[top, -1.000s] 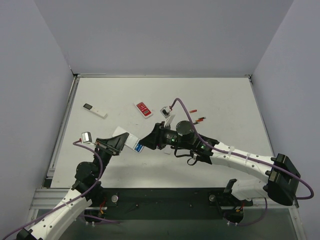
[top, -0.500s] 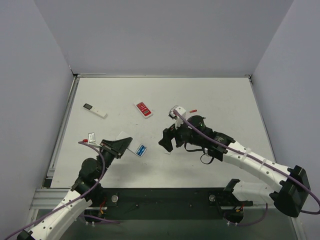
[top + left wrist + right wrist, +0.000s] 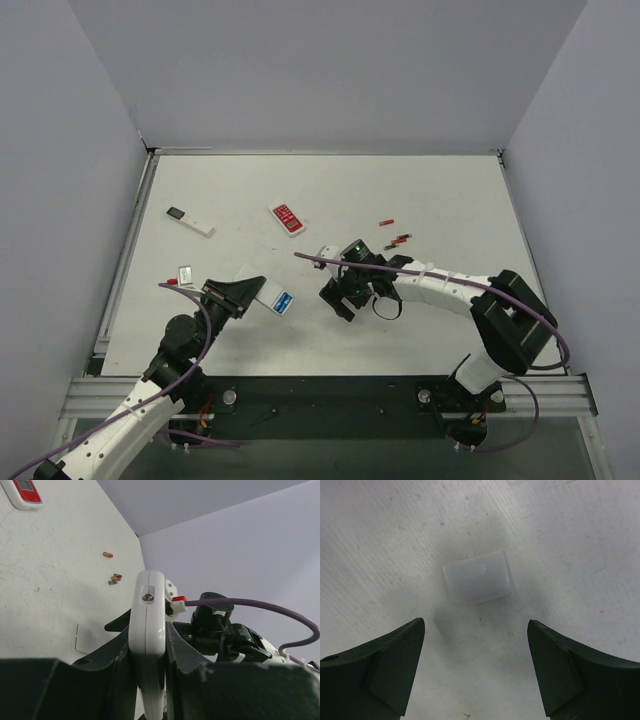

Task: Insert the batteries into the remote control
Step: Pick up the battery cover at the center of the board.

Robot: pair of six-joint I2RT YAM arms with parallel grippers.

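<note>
My left gripper [image 3: 240, 292] is shut on the white remote control [image 3: 265, 291] and holds it above the table. In the left wrist view the remote [image 3: 147, 625] stands edge-on between the fingers. A patch of blue, the batteries [image 3: 283, 299], shows in the remote's open end. My right gripper [image 3: 337, 298] is open and empty, pointing down at the table right of the remote. In the right wrist view a small white battery cover [image 3: 477, 576] lies flat just ahead of the open gripper [image 3: 475, 640].
A red-faced remote [image 3: 287, 218] and a slim stick remote [image 3: 190, 221] lie at the back left. Loose red cells [image 3: 385, 222] and a small mixed cluster of cells [image 3: 400, 240] lie behind the right arm. The cluster also shows in the left wrist view [image 3: 115, 578].
My right gripper has drawn back from the remote, swung right and come down over the white cover. My left gripper has kept hold of the remote, shifting only slightly.
</note>
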